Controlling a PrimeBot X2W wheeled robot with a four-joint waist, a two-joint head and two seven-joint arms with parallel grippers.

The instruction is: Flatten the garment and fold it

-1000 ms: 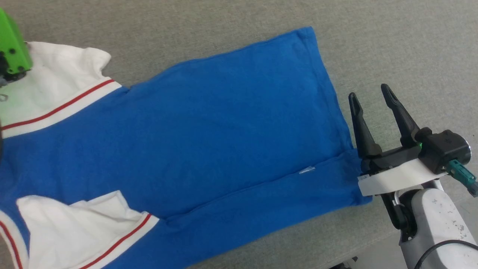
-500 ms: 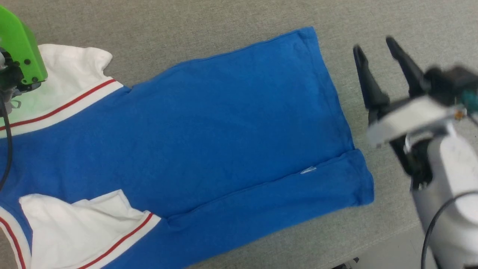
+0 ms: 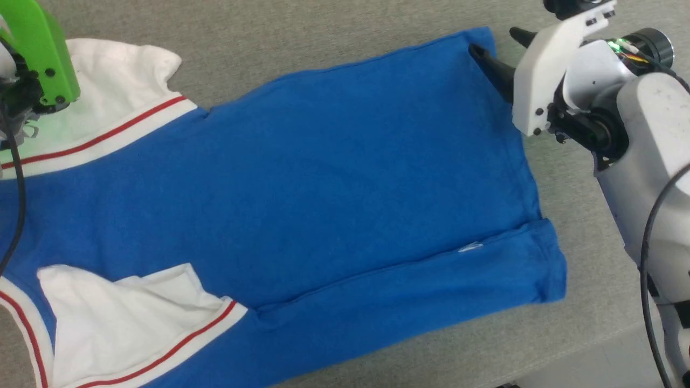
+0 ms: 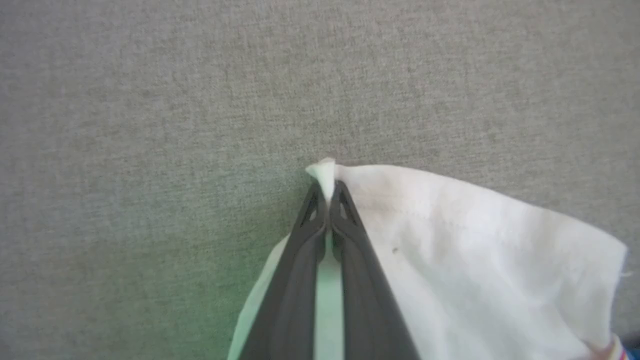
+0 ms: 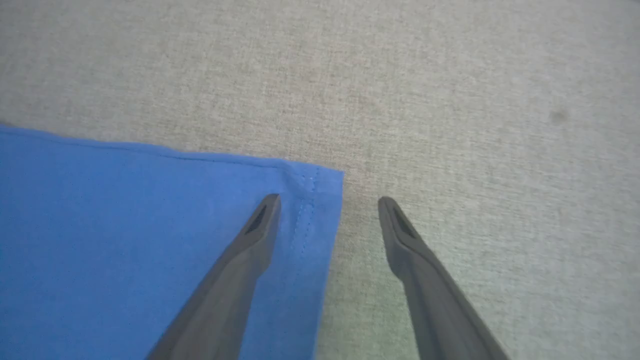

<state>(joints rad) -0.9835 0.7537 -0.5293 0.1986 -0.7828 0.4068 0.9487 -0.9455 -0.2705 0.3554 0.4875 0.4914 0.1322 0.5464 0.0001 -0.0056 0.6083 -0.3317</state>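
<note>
1. A grey woven cloth covers the bench (image 3: 323, 32).
2. The shirt (image 3: 323, 178) lies spread on it. Its blue body crosses the middle of the head view, with the hem to the right and the white, red-striped sleeves to the left. A long crease (image 3: 404, 264) runs along the near side, and the near sleeve (image 3: 124, 312) is folded onto the blue.
3. The left claw (image 4: 327, 192) is pressed together, pinching the corner of the far sleeve (image 4: 475, 250). A small peak of white cloth pokes out past its tips.
4. The right claw (image 5: 327, 202) is spread wide and holds nothing. It straddles the shirt's far hem corner, with one finger (image 5: 250, 240) over the blue cloth and the other finger (image 5: 415, 250) over bare bench. Whether either one touches down cannot be told.
5. The left arm's green housing (image 3: 43, 54) sits at the upper left of the head view, over the far sleeve, and a black cable (image 3: 16, 178) hangs from it.
6. The right arm's pale forearm (image 3: 647, 151) rises along the right side of the head view. It has a white bracket (image 3: 544, 70) at the wrist, and its dark fingers point left toward the hem corner.
</note>
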